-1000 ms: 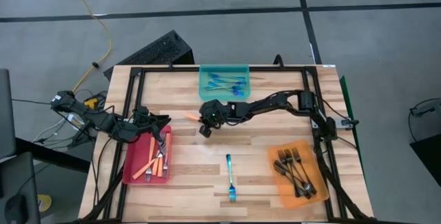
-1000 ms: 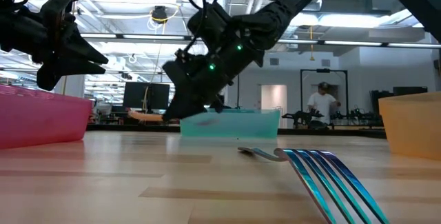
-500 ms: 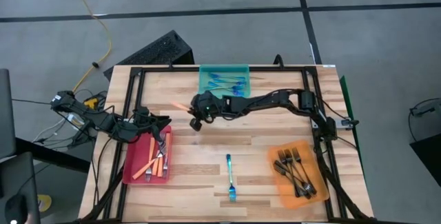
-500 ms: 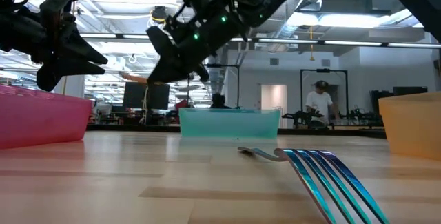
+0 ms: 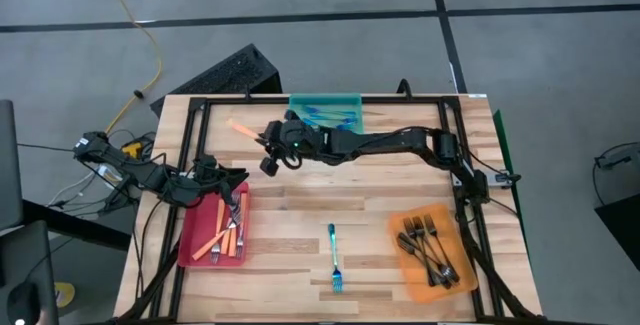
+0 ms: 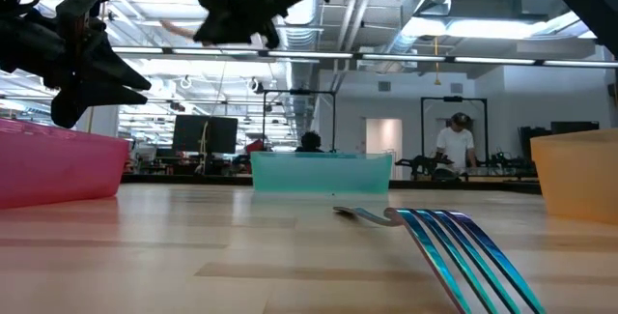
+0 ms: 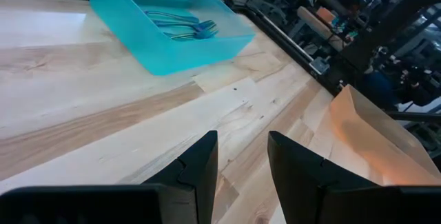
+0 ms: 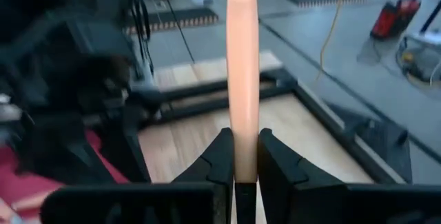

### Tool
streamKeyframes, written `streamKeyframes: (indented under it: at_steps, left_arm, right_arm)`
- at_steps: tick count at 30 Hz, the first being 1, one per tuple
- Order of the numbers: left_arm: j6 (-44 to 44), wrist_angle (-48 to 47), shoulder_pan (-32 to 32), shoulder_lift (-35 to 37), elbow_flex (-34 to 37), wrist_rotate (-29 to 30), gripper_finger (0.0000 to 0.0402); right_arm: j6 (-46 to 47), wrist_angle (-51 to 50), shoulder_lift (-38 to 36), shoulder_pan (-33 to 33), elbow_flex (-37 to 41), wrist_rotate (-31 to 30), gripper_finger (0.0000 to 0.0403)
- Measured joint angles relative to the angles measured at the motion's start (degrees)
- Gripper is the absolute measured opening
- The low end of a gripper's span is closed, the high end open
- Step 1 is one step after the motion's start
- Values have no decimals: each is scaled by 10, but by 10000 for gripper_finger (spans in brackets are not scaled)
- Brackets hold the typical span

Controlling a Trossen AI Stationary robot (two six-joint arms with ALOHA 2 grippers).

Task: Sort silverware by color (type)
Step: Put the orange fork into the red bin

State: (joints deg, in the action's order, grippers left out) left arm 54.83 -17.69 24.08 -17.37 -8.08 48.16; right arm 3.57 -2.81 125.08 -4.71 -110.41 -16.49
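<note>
The left gripper point(image 5: 236, 178) hovers over the far end of the red tray point(image 5: 190, 246) at the counter's left, jaws apart and empty, with orange-handled forks point(image 5: 228, 230) lying in the tray below; the right gripper point(image 5: 262, 145) reaches across to the far left-centre of the counter point(image 5: 300, 210), raised, jaws clamped on an orange-handled fork point(image 8: 242, 72). A blue fork point(image 5: 335, 258) lies alone near the front centre; more blue forks point(image 5: 335, 117) sit in the teal tray point(image 5: 300, 104) at the far edge; dark forks point(image 5: 428, 245) fill the orange tray point(image 5: 402, 265) at right.
</note>
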Motion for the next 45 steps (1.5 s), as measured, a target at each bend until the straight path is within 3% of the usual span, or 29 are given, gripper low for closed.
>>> streamKeyframes:
  at_steps: [10, 15, 23, 30, 34, 36, 40, 45]
  left_arm:
    - [1, 0, 0, 0, 0, 0, 112]
    - [4, 0, 0, 0, 0, 0, 112]
    - [5, -2, 0, 0, 0, 0, 112]
    - [15, -29, 0, 0, 0, -9, 112]
    - [21, -38, 0, 0, 0, -14, 112]
    - [23, -38, 0, 0, 0, -14, 112]
    - [26, -39, 0, 2, 0, -14, 112]
    - [7, -58, 0, 12, -31, -10, 112]
  right_arm:
    - [-104, 92, 0, 38, -39, -1, 64]
    - [-187, 168, 0, 67, -39, 45, 64]
    - [-277, 238, 0, 104, -40, 284, 64]
    - [-238, 229, 0, 116, -40, 482, 64]
    - [-212, 222, 16, 122, -41, 539, 64]
    - [-202, 194, 20, 127, -39, 533, 64]
    - [-208, 165, 47, 139, -40, 411, 64]
    - [-233, 156, 70, 140, -41, 353, 64]
